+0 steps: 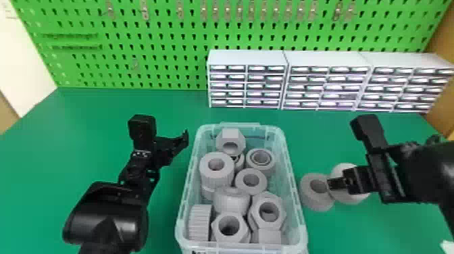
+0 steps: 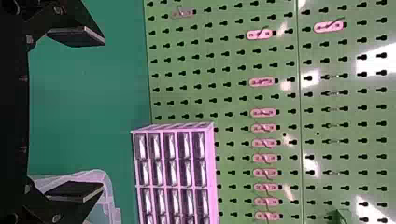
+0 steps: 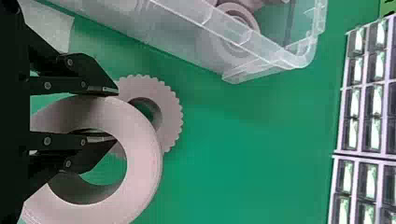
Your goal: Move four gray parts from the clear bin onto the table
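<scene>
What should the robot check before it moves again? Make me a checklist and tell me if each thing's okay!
1. Right gripper has the smooth ring by its wall: ok.
2. Smooth ring rests flat on the table: not ok, it's held above the table.
3. Ridged ring is outside the clear bin: ok.
4. Four parts out on the table: not ok, only two are outside the bin, counting the gripped one.
5. Left gripper open and empty: ok.

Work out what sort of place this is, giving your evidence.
Probably a workshop or parts bench: a green pegboard with small fittings, cabinets of little drawers, and a clear bin of gray parts.
</scene>
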`<action>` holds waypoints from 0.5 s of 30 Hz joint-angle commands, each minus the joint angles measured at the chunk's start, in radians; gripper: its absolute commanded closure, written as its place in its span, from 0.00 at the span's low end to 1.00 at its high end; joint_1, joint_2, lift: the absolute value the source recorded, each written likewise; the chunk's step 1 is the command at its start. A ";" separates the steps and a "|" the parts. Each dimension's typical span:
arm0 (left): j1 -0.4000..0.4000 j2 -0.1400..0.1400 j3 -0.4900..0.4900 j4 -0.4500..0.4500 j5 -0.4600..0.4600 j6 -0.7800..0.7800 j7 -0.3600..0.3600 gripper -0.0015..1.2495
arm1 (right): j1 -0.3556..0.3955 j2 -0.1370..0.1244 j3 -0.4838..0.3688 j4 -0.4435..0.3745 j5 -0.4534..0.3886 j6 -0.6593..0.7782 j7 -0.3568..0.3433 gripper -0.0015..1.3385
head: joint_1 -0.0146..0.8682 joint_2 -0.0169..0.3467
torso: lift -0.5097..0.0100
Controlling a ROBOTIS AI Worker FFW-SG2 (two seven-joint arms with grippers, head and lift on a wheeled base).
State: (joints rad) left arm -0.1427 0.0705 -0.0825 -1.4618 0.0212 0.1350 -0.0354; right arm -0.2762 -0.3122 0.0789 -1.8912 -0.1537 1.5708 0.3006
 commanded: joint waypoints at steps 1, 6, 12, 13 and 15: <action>0.000 0.000 0.000 0.000 0.000 0.000 0.003 0.15 | 0.022 -0.004 -0.002 0.000 0.008 0.001 0.000 0.78 | 0.80 0.24 | 0.88; -0.002 -0.002 0.000 0.001 0.000 0.000 0.009 0.15 | 0.045 -0.001 -0.004 0.000 0.017 0.001 0.000 0.78 | 0.80 0.24 | 0.88; -0.002 -0.002 0.001 0.003 0.002 0.000 0.012 0.15 | 0.061 -0.001 -0.002 0.003 0.023 0.001 0.000 0.78 | 0.80 0.24 | 0.88; -0.003 -0.002 0.001 0.005 0.003 0.000 0.012 0.15 | 0.063 -0.001 0.001 0.004 0.023 0.001 0.000 0.78 | 0.80 0.24 | 0.88; -0.003 -0.002 0.003 0.005 0.003 0.000 0.014 0.15 | 0.066 -0.001 0.004 0.006 0.028 0.001 0.000 0.78 | 0.80 0.24 | 0.88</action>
State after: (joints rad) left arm -0.1445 0.0691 -0.0815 -1.4588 0.0231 0.1350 -0.0226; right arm -0.2173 -0.3129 0.0775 -1.8880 -0.1317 1.5708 0.3007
